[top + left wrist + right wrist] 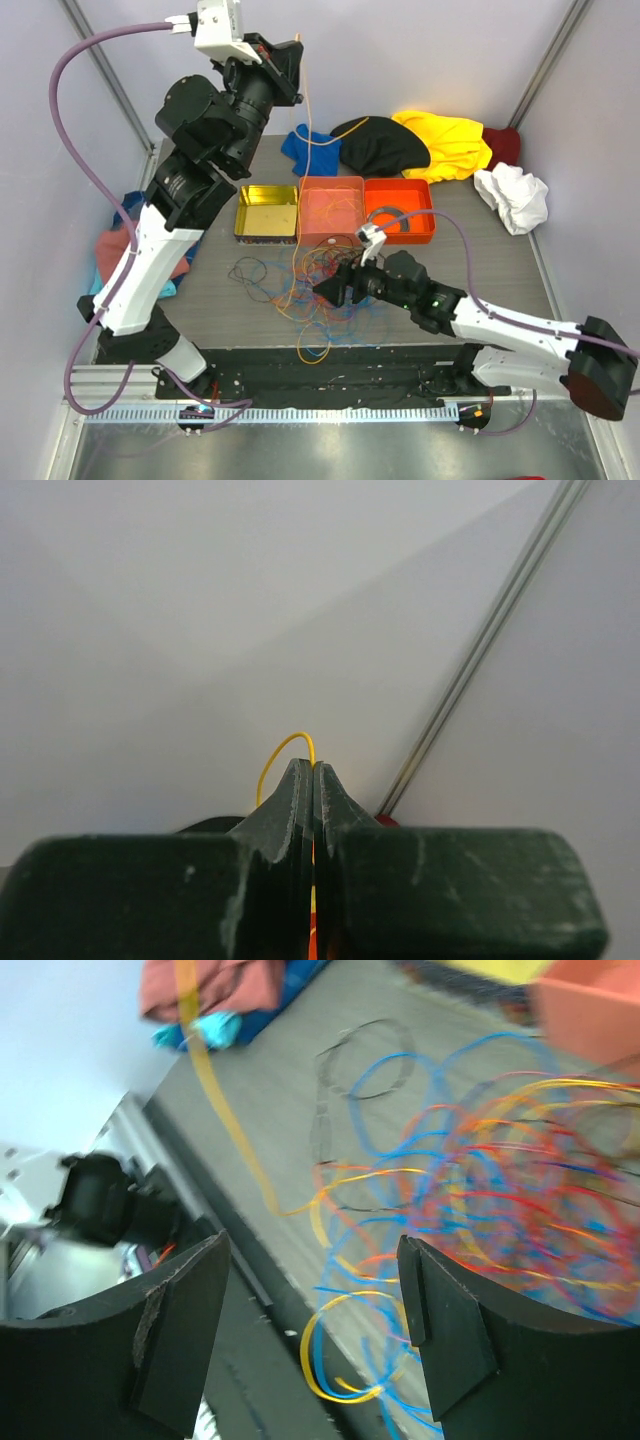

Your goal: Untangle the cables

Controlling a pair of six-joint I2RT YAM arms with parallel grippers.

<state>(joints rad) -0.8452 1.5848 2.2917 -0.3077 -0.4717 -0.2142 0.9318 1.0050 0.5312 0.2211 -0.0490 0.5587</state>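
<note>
- Pinches one orange strand (309, 110) in the shut left gripper (296, 52), high at the back; runs near-vertical down into the cables (312, 325) on the table (500, 280).
- Hovers right gripper (332, 290) wide, empty, low over the heap; nearer by far.

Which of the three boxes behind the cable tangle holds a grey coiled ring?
The bright orange box, rightmost of the row, with the ring inside; the gold tin and translucent middle box lack one.

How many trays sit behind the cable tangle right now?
3, side by side in a row: a yellow tin at the left end, a see-through orange box in the middle, and a solid orange box at the right end. None seems hidden.
</note>
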